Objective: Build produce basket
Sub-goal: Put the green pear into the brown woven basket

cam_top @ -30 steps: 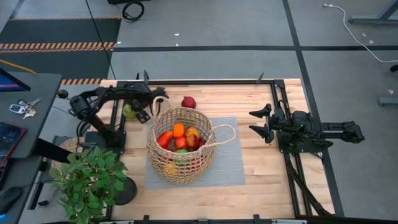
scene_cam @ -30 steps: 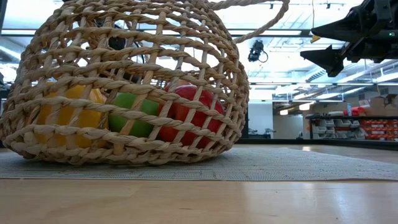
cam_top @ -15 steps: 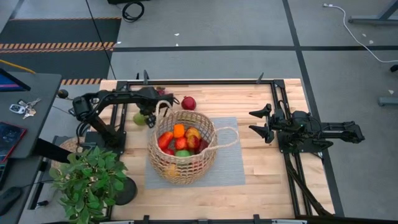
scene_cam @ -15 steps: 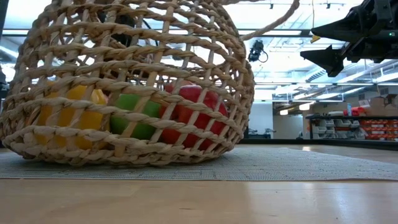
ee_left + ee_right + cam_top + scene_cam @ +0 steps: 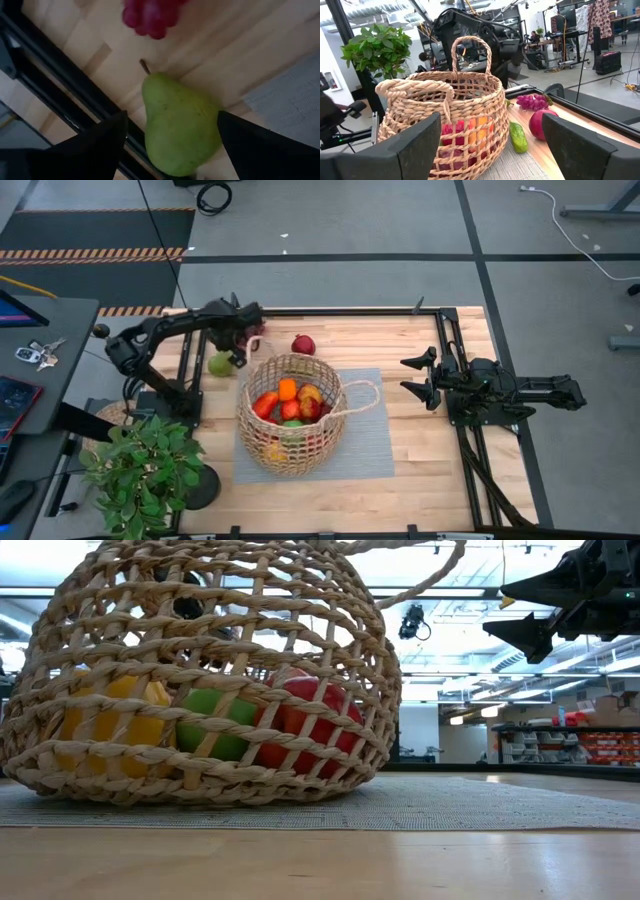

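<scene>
The woven basket [image 5: 290, 412] stands on a grey mat [image 5: 365, 442] and holds several pieces of produce: red, orange, green and yellow [image 5: 215, 725]. A green pear [image 5: 221, 363] lies on its side on the table, left of the basket. A red fruit [image 5: 303, 345] and a purple grape bunch [image 5: 532, 102] lie behind the basket, with a small cucumber [image 5: 518, 137] beside them. My left gripper [image 5: 240, 338] hangs open above the pear [image 5: 177, 120], pointing steeply down, a finger on either side of it in the wrist view. My right gripper [image 5: 405, 375] waits open at the right, pointing level toward the basket.
A leafy potted plant [image 5: 145, 470] stands at the near left corner. Black frame rails [image 5: 450, 350] run round the tabletop, one close beside the pear [image 5: 75, 95]. Bare wood lies between the mat and my right arm [image 5: 420, 450].
My left gripper has turned and shifted a little near the pear, staying open. The pear now lies uncovered, slightly nearer the basket. The basket tipped a little toward the right and then settled back.
</scene>
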